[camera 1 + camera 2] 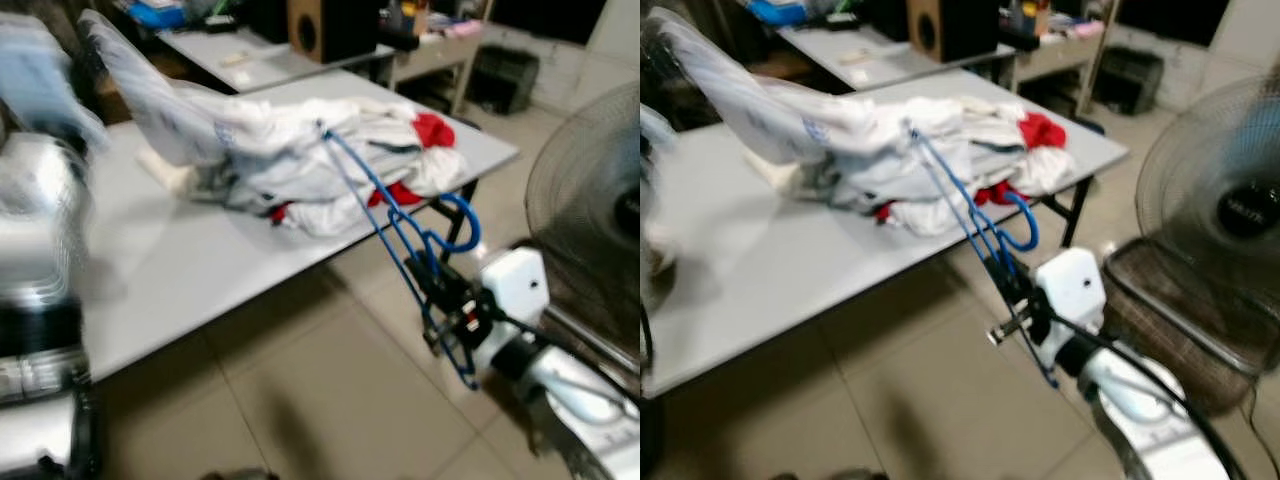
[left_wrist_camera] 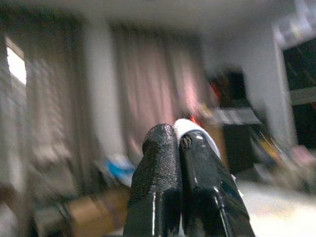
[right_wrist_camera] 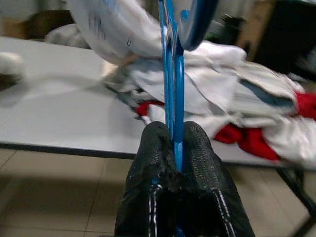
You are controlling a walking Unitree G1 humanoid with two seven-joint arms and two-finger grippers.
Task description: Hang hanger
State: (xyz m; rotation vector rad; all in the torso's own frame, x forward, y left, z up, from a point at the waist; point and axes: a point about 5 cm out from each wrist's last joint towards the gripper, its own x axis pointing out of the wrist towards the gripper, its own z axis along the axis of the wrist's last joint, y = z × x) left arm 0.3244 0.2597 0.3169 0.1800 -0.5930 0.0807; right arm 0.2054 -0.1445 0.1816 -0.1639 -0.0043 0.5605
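Blue wire hanger (image 1: 400, 215) — likely light, stiff, slippery — is being pinched near its hook by the right gripper (image 3: 174, 143); the left gripper (image 2: 180, 148) is pinching something white.

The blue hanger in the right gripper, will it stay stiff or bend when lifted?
Probably fairly stiff: the blue hanger keeps straight thin rods from the right gripper to the clothes pile. It looks light, but may snag in cloth.

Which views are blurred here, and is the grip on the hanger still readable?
Left eye view: left edge smeared, table soft. Left wrist view: room behind heavily blurred, left gripper fingers sharp, pressed together. Right wrist view: right gripper crisply clamps the blue hanger; the clothes pile is soft.
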